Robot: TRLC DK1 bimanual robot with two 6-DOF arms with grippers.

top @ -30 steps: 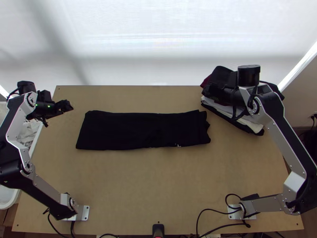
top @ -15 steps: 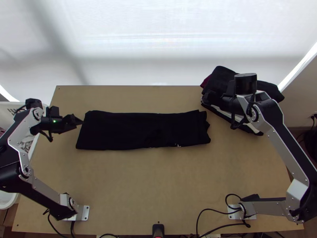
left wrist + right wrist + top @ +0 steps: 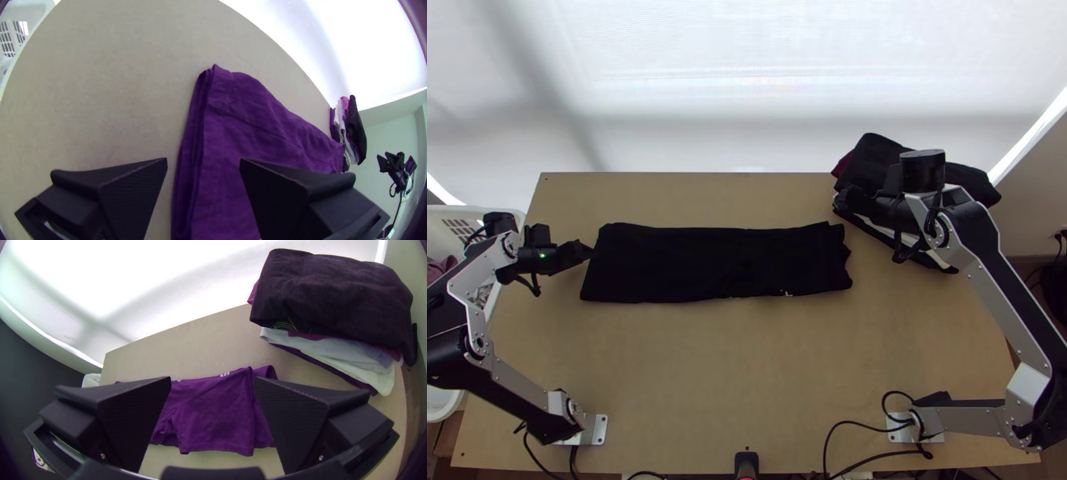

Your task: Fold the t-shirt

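So the shirt [image 3: 707, 264] is lying flat around the middle of the table [image 3: 707, 376], already folded into a long dark strip that runs left to right, with a small white mark by its near edge. Its right end is a bit messy, with the layers not quite lining up there, while the left end looks pretty straight. The left gripper [image 3: 591, 250] is right at that left end, near the far corner. From its own wrist view, the left gripper [image 3: 203, 161] has its fingers wide apart — one over the cloth, the other over bare wood, with the stacked edge of the layers running between them. Nothing's pinched, and I can't tell if either finger actually touches the fabric. The right gripper [image 3: 841, 200] is over at the left side of the clothes pile [image 3: 971, 180] near the far right corner, a little beyond the shirt's right end. In the right wrist view, the right gripper [image 3: 213, 378] is spread wide too, with nothing in its grasp. That pile has a dark folded piece on top and paler ones underneath. There's also a white basket [image 3: 451, 210] with some clothes in it off the table's left side, plus loose black cables [image 3: 851, 424] along the near edge.
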